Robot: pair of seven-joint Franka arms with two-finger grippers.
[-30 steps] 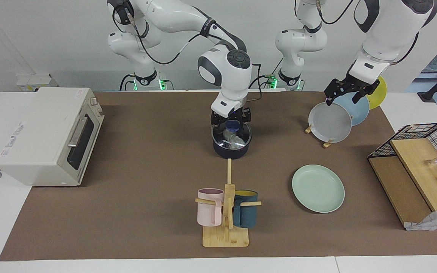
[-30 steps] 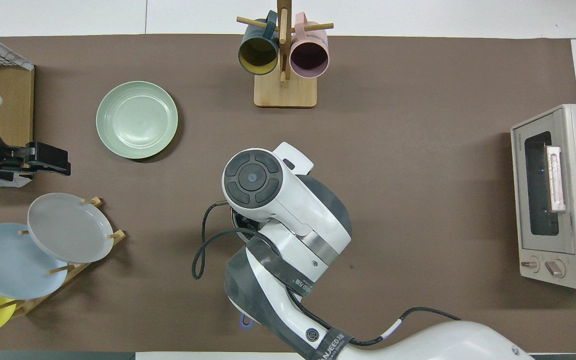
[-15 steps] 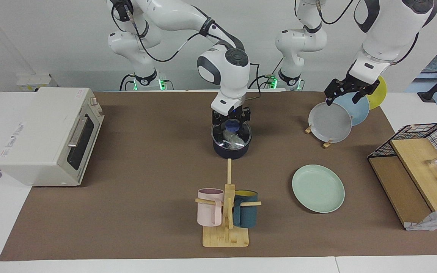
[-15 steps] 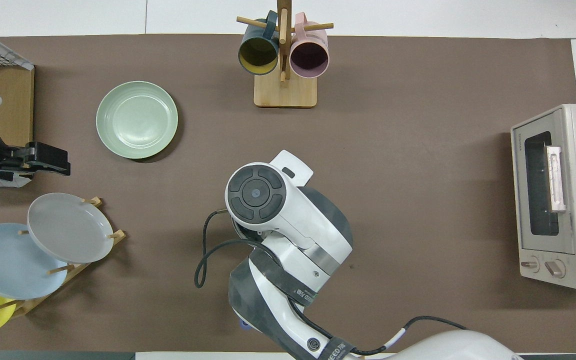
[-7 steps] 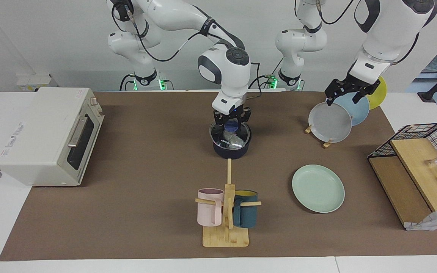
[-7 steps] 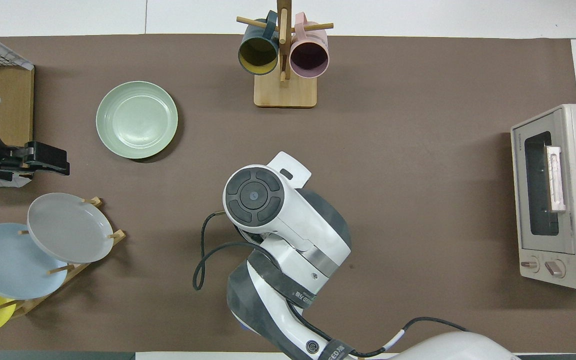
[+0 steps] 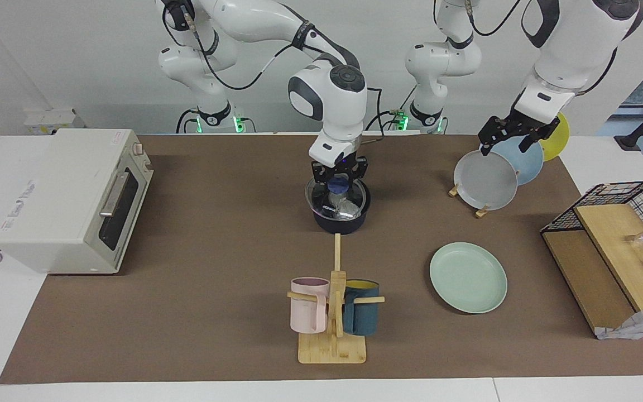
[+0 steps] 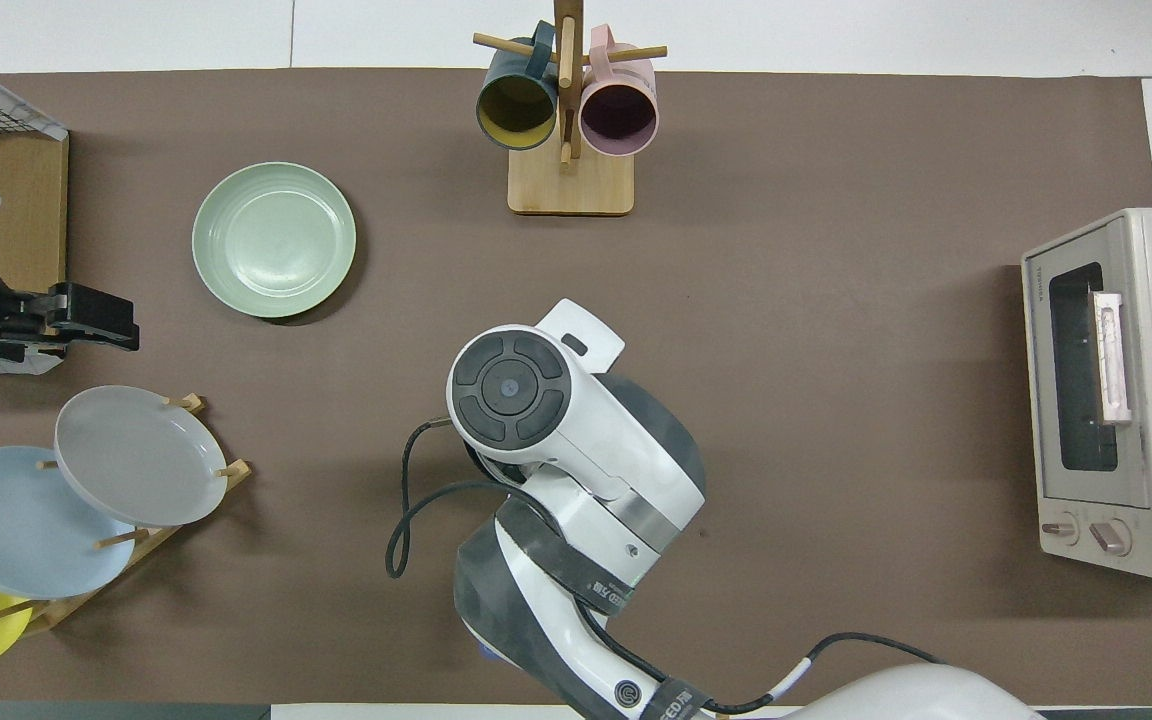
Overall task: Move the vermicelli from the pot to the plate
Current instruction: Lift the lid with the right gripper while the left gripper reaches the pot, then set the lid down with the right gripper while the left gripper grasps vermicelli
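Fingers, right: closed on knob [image 7: 339, 183] of glass lid [image 7: 337, 200], lid raised a little and tilted over pot [image 7: 340, 222].
Fingers, left: open, holding nothing, up over plate rack [image 7: 483, 212]; arm waiting.
Right gripper [image 7: 339, 176]: directly above pot, near middle of desk [image 7: 215, 251].
Left gripper [image 7: 514, 134]: over grey plate [image 7: 485, 180], toward left arm's end.
Vermicelli [image 7: 344, 209]: in pot, under lid, seen through glass.
Plate [image 7: 468, 277]: mint-green, bare, farther from robots than pot, toward left arm's end.
Key relation: vermicelli straight below right fingers, but lid between; long axis not readable.
Nearer arm: right to pot, probably left to plate.
Step, as judged: lid to be put aside first.
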